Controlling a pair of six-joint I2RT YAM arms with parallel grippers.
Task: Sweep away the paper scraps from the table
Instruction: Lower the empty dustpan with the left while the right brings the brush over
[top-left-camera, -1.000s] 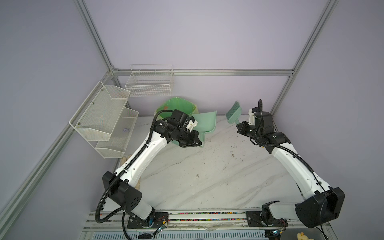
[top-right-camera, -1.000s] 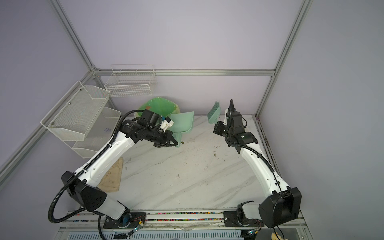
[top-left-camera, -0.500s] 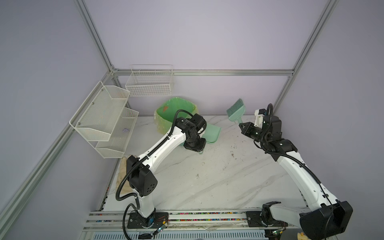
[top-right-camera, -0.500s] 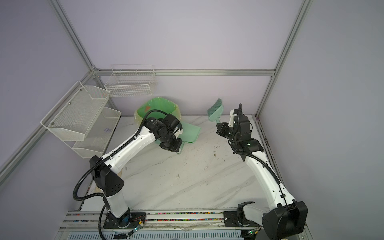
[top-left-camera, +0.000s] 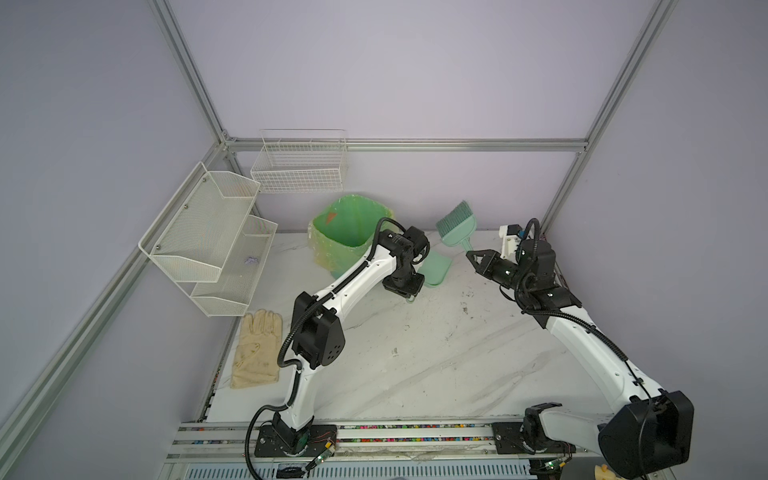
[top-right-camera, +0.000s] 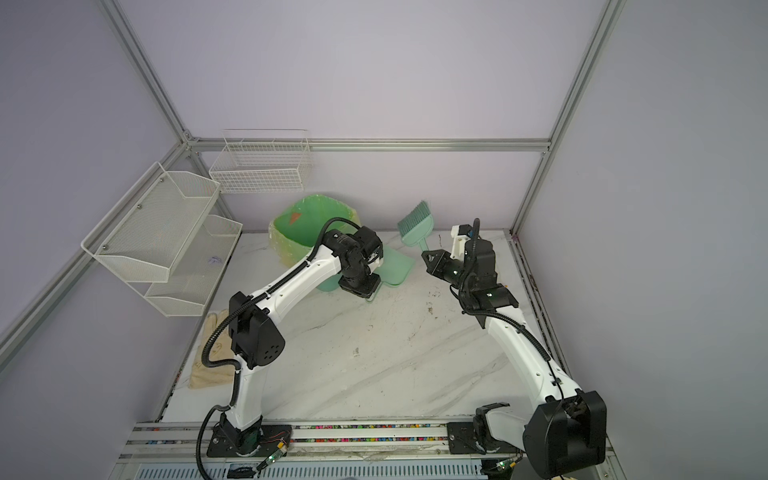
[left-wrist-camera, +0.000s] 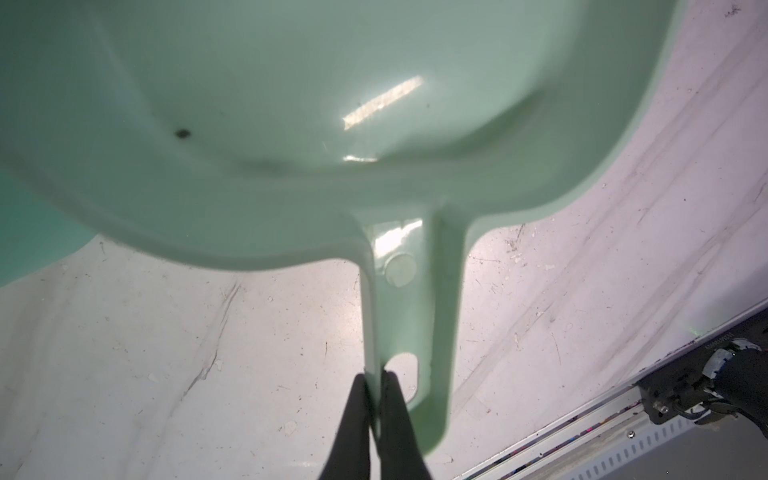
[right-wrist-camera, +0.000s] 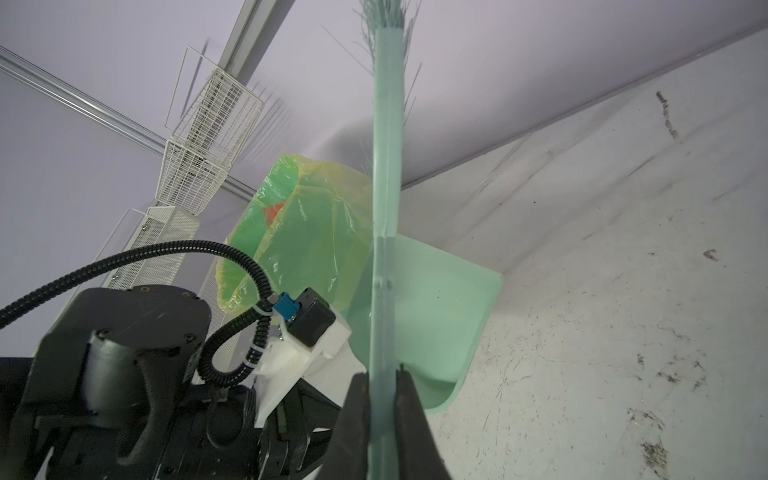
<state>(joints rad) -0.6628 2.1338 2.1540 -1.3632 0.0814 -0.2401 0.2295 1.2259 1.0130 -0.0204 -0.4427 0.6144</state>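
Note:
My left gripper (top-left-camera: 406, 291) (top-right-camera: 364, 291) (left-wrist-camera: 374, 376) is shut on the edge of the handle of a mint-green dustpan (top-left-camera: 434, 270) (top-right-camera: 395, 268) (left-wrist-camera: 332, 124). The pan is held above the table (top-left-camera: 415, 374) (left-wrist-camera: 166, 332), just right of the bin. Its tray holds only a dark speck (left-wrist-camera: 181, 133). My right gripper (top-left-camera: 470, 254) (top-right-camera: 426, 257) (right-wrist-camera: 384, 376) is shut on the handle of a green hand brush (top-left-camera: 455, 226) (top-right-camera: 415, 226) (right-wrist-camera: 387, 166), bristles raised toward the back wall. No paper scraps show on the table in any view.
A bin with a green-yellow liner (top-left-camera: 349, 232) (top-right-camera: 307, 226) (right-wrist-camera: 299, 216) stands at the back, left of the dustpan. White wire racks (top-left-camera: 208, 232) hang on the left wall and a wire basket (top-left-camera: 299, 166) on the back wall. A pale glove (top-left-camera: 255, 349) lies at the table's left edge.
My left arm has swung the dustpan down from its tilt beside the bin to a lower place above the table. My right arm has shifted a little with the brush held up.

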